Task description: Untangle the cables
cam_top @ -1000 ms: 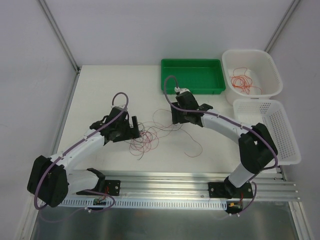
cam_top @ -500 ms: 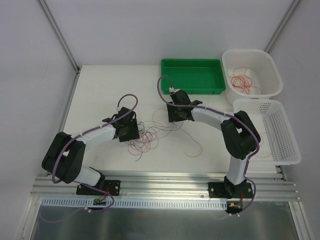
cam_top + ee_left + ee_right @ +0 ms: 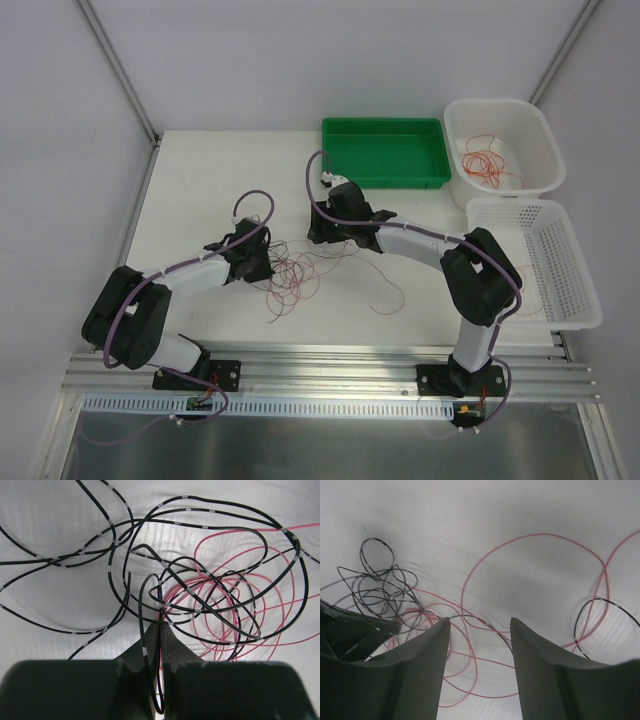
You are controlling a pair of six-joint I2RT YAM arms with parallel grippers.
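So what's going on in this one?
Two robot arms are working on a tangle of thin black and red cables on a white table. The left gripper is shut on a black cable at the edge of the tangle. The right gripper hangs open above other strands, holding nothing. The cables are not yet separated.

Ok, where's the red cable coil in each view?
Top external: red cable coil mid-picture, just right of the left end effector.
Left wrist: right of centre.
Right wrist: lower left.
Shared landmark: the black cable tangle beside it.
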